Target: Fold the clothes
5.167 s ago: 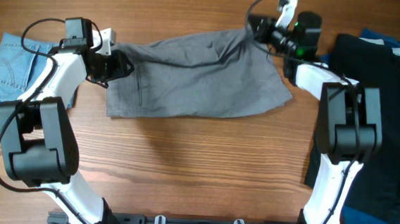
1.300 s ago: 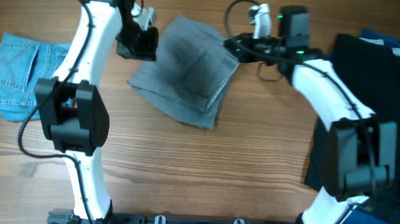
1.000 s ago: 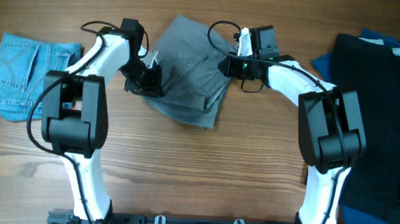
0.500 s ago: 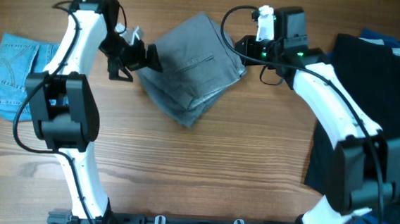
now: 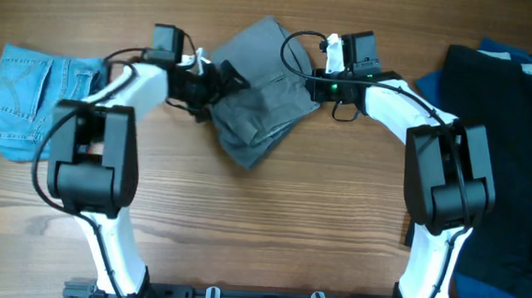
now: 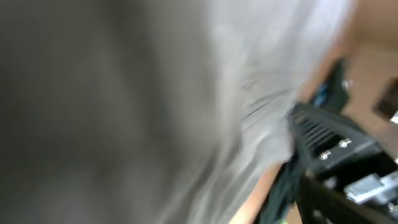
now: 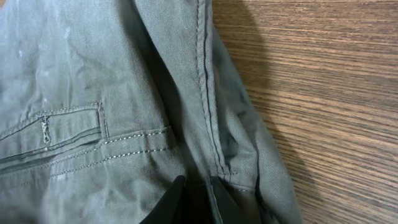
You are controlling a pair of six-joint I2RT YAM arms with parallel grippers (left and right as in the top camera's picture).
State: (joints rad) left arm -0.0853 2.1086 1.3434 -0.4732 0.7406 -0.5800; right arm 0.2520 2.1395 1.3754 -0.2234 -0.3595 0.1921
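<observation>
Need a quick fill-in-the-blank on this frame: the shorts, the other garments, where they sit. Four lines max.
1. The folded shorts are ___ in colour.
2. In the overhead view, the denim piece lies at the ___ end of the table.
3. The black garment lies at its ___ end.
4. The right wrist view shows a stitched ___ opening on the shorts.
Missing words: grey; left; right; pocket.
</observation>
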